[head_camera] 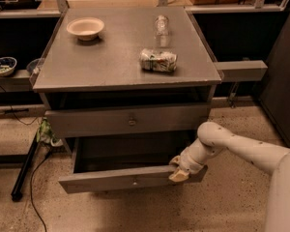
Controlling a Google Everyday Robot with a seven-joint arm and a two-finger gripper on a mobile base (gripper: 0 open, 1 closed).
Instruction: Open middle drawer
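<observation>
The grey wooden cabinet has its middle drawer pulled out towards me, with the dark interior showing. Its flat front carries a small round knob. The upper drawer above it is closed. The lowest drawer is hidden under the open one. My gripper is at the right end of the open drawer's front, on its top edge. My white arm reaches in from the right.
On the cabinet top lie a beige bowl, a crushed can and a clear plastic bottle. A shelf at the left holds a small bowl. A black pole and cables lie on the floor at the left.
</observation>
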